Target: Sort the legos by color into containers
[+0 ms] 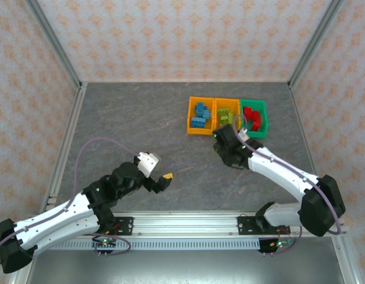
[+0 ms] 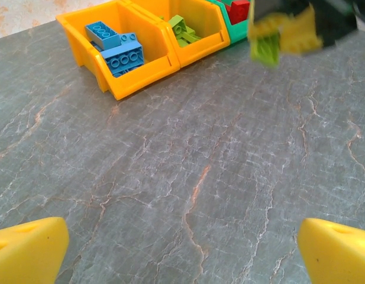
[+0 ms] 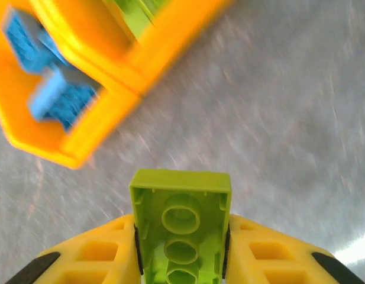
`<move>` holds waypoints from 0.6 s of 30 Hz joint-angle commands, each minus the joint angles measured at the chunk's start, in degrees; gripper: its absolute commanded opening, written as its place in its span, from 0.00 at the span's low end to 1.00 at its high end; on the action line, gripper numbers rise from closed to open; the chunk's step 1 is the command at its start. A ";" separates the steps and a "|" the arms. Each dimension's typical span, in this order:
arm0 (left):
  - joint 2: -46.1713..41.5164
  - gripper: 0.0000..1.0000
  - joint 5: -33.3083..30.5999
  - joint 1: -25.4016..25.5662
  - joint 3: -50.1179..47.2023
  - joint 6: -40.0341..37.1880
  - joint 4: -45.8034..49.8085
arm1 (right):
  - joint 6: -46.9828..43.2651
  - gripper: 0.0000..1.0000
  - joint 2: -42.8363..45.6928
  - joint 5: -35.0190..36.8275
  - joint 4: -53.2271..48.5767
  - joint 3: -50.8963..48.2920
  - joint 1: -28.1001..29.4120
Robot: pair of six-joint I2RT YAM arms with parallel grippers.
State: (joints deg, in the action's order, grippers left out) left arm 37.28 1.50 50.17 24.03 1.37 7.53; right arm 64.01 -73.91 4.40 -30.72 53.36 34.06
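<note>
Three bins stand in a row at the back right. The left orange bin (image 1: 190,115) holds blue legos (image 1: 200,112), the middle orange bin (image 1: 226,100) lime legos (image 1: 225,116), and the green bin (image 1: 266,118) red legos (image 1: 252,117). My right gripper (image 1: 220,140) hovers just in front of the middle bin, shut on a lime green lego (image 3: 181,222) whose hollow underside faces the camera. That same lego (image 2: 265,48) hangs in the air in the left wrist view. My left gripper (image 1: 162,181) is open over bare table, its yellow fingertips (image 2: 29,251) wide apart.
The grey marble tabletop (image 1: 141,130) is bounded by metal frame rails and patterned walls. In the right wrist view the blue-filled bin (image 3: 28,142) and the lime-filled bin (image 3: 164,47) lie just ahead, blurred.
</note>
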 commanded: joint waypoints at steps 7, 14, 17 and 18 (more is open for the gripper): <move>1.08 1.00 -1.95 0.12 -0.08 -1.48 -1.22 | -31.18 0.32 -24.48 1.64 -2.20 26.71 -13.68; 2.16 1.00 -3.06 0.12 0.42 -1.46 -0.72 | -33.48 0.49 -41.14 -5.65 -11.13 48.50 -17.52; 2.46 1.00 -3.96 0.15 0.53 -1.43 -0.60 | -32.99 0.62 -41.74 -5.74 -14.36 52.48 -17.66; 2.54 1.00 -4.45 0.16 0.50 -1.38 -0.59 | -32.71 0.64 -40.24 -5.27 -14.41 51.95 -17.63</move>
State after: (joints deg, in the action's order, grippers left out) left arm 39.66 -0.56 50.17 23.92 0.97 7.42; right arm 32.18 -116.92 -0.54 -38.59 102.48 16.23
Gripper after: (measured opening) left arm 0.999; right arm 0.629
